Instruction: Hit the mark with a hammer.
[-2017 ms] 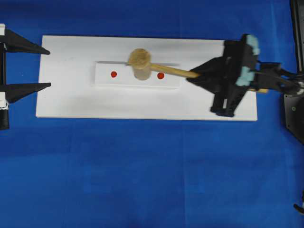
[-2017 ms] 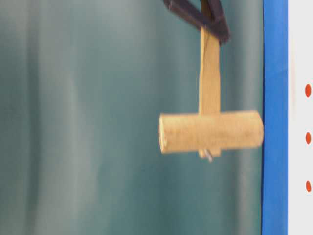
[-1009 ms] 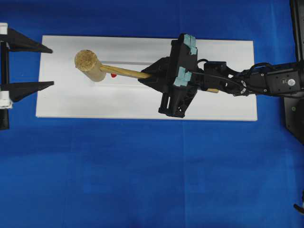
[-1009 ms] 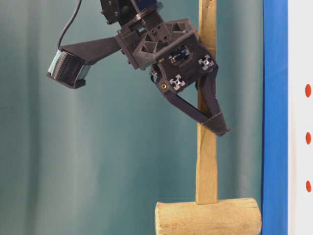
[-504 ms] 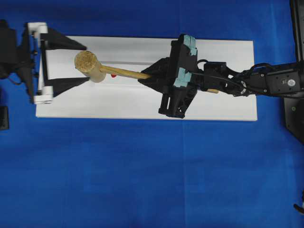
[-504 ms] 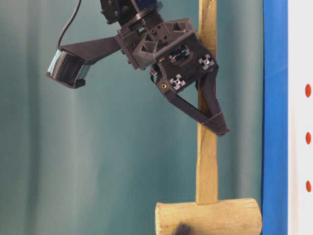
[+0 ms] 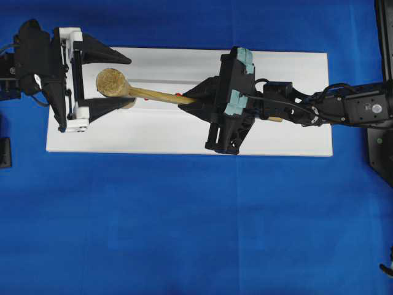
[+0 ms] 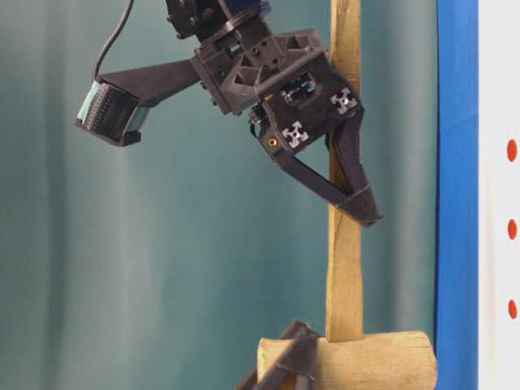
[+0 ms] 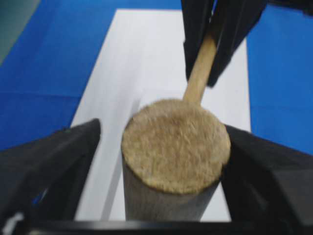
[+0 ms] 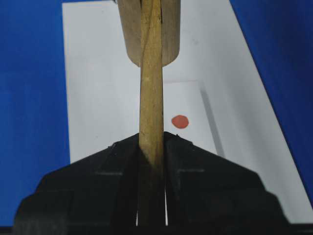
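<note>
The right gripper [image 7: 187,101] is clamped tight on the slim handle of the wooden hammer [image 7: 129,90]. The hammer's round head hangs above the left end of the white board [image 7: 153,132]. The left gripper [image 7: 120,80] is spread wide, one finger on each side of the head. A red dot [image 10: 180,121] shows on the board.

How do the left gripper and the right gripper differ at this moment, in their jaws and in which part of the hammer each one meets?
The right gripper is shut on the hammer; the left gripper has its jaws apart.
The right gripper clamps the slim handle; the left gripper's fingers straddle the thick head.
Both are black and point toward each other over the white board.
</note>
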Robot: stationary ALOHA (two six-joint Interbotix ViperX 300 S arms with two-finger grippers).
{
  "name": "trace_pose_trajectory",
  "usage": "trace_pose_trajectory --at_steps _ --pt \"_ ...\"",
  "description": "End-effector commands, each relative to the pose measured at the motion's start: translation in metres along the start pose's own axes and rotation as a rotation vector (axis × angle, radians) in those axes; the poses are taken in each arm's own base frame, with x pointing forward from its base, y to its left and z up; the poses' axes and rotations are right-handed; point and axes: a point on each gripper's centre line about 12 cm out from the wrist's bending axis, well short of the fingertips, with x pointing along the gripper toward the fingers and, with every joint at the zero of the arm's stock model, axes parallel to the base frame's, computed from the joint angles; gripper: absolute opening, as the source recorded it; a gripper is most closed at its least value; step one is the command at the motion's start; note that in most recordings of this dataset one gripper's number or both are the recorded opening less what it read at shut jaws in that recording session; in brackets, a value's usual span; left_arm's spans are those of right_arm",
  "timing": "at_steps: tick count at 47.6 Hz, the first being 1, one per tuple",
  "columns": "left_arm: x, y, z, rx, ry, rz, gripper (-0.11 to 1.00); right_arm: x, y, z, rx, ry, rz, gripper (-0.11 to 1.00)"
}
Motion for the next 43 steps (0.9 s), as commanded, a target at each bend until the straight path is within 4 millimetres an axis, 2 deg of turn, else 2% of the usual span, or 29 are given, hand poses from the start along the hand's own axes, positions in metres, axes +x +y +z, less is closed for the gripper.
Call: trace_pose_trajectory --at_steps 1,5,6,30,33,36,43 --pt "0.0009 0.0004 0.0124 -0.018 -0.046 0.002 0.74 -0.0035 0.0036 0.0169 0.002 -0.046 0.008 0.02" --pt "0.0011 -0.0016 0.0113 -0.014 -0.042 -0.005 0.48 -0.0035 0.0035 0.0164 0.001 -0.045 0.008 0.02" --pt "0.0009 -0.0017 0.0107 -0.011 -0.04 -0.006 0.44 -0.0035 0.0037 0.0169 0.001 -0.045 0.01 0.02" --pt "-0.0002 -0.0018 0.0084 -0.09 -0.017 -0.007 0.46 -0.006 0.0047 0.0133 -0.013 -0.028 0.03 0.03" --pt "-0.0005 -0.0023 0.0075 -0.104 -0.008 -0.009 0.46 -0.006 0.0044 0.0127 -0.012 -0.028 0.028 0.13" --pt "-0.0002 -0.0028 0.0079 -0.122 -0.003 -0.011 0.46 -0.0061 0.005 0.0134 -0.014 -0.03 0.029 0.29" --pt "-0.0014 -0.0027 0.007 -0.226 0.017 -0.009 0.46 -0.0079 0.0078 0.0143 -0.065 -0.039 0.034 0.75"
